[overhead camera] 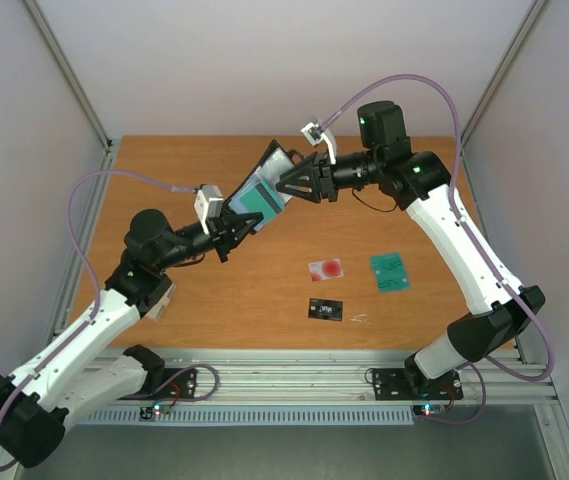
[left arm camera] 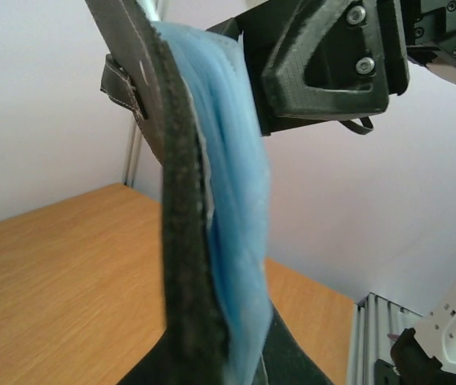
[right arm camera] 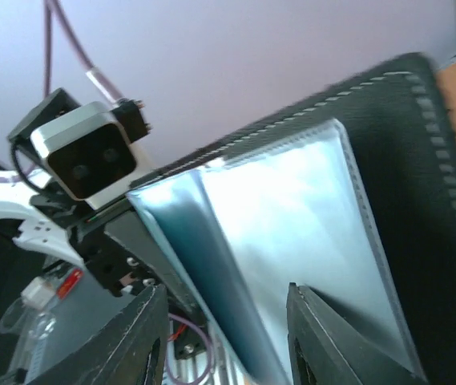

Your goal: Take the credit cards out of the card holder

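Observation:
My left gripper is shut on the lower edge of the card holder, a black folding wallet held open in the air above the table's back middle. Seen edge-on in the left wrist view, the holder has pale blue sleeves. My right gripper is open, its fingers standing on either side of the holder's inner sleeves, where a teal-green card shows. Three credit cards lie on the table: a whitish one with a red spot, a black one and a teal-green one.
The wooden table is fenced by a metal frame with posts at the back corners. The arm bases sit on a rail along the near edge. The left wrist camera shows close behind the holder.

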Robot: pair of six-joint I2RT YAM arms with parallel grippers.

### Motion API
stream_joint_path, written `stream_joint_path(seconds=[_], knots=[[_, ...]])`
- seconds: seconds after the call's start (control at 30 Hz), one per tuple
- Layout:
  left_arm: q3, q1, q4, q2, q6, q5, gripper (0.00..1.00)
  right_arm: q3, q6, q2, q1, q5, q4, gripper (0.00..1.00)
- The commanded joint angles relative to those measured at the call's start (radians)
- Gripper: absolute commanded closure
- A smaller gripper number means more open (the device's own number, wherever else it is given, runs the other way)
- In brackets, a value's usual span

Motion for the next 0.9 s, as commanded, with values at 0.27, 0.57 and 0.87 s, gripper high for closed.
stream_joint_path(seconds=[0.27,0.57,0.87], knots=[[0.028,-0.008,0.103,0.023,-0.028,0.075,1.0,0.089,-0.123,0.047,0.031,-0.13,-0.224,0.66],[0.026,-0.01,0.105,0.029,-0.021,0.092,1.0,0.1,-0.14,0.06,0.048,-0.056,-0.254,0.89],[0.019,-0.01,0.094,0.027,-0.006,0.11,0.97,0.085,-0.154,0.037,0.05,-0.045,-0.22,0.99]])
